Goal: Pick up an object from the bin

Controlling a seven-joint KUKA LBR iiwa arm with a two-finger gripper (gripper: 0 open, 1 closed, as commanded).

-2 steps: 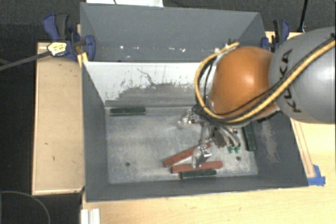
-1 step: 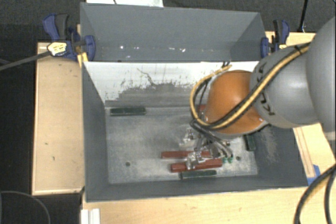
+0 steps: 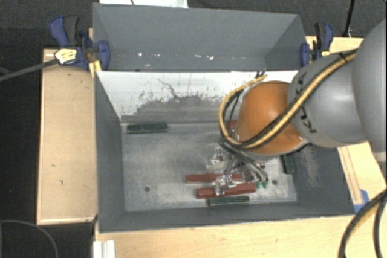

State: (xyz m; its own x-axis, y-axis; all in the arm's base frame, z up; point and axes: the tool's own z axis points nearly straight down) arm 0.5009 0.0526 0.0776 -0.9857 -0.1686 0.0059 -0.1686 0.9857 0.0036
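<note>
A grey metal bin [image 3: 109, 148] is seen from above, with a robot arm [image 3: 338, 106] reaching in from the right. The arm's wrist sits under a rounded orange cover [image 3: 266, 115] looped with cables. The hand [image 3: 231, 181] is low over the bin floor, towards the front and right of centre, among a small cluster of flat bars. These are an upper red-brown bar [image 3: 199, 179], a lower red-brown bar [image 3: 208, 193] just in front of it, and a front green bar [image 3: 233, 202] nearest the front wall. Whether the hand is wide, narrow or gripping anything cannot be told, as its metal parts overlap the bars. A far green bar [image 3: 147, 127] lies well apart at the back left, and a small dark piece [image 3: 288, 165] lies to the right. The main risk comes from the bars lying flat and close together. A grasp here could catch two at once, or pinch only one end so the bar swings and drops. It could also slip off a thin edge and come up empty.
</note>
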